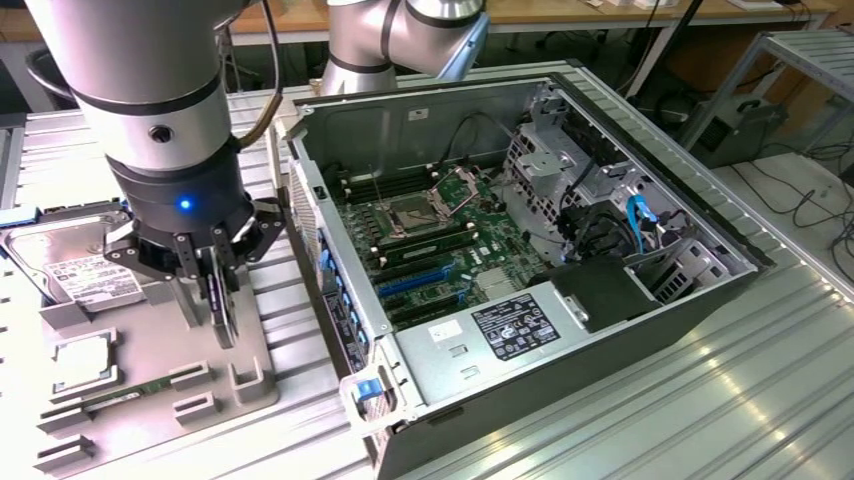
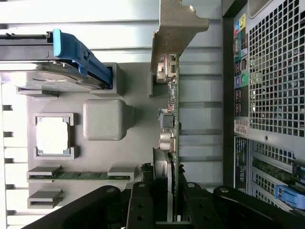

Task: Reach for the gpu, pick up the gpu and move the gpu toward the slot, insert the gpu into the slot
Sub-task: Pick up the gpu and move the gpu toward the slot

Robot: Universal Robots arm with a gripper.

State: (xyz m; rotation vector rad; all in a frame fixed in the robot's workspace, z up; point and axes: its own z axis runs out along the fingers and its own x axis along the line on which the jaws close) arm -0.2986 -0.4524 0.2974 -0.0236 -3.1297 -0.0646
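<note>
The gpu (image 1: 222,300) stands edge-on over the grey fixture tray (image 1: 154,335), at the exterior view's left, beside the open computer case (image 1: 441,350). My gripper (image 1: 214,272) comes down on it from above. In the wrist view the gpu (image 2: 172,119) shows as a thin green board edge with its silver end bracket (image 2: 176,28) at the far end. My gripper (image 2: 166,191) is shut on the card, a black finger (image 2: 142,205) pressed against each face. The blue slot (image 1: 416,274) lies on the motherboard inside the case, apart from the card.
On the tray lie a silver hard drive (image 1: 78,265), a square processor (image 1: 83,362) and a thin memory stick (image 1: 127,390). The case's perforated rear wall (image 2: 274,71) stands close beside the card. A second arm's base (image 1: 387,40) rises behind the case.
</note>
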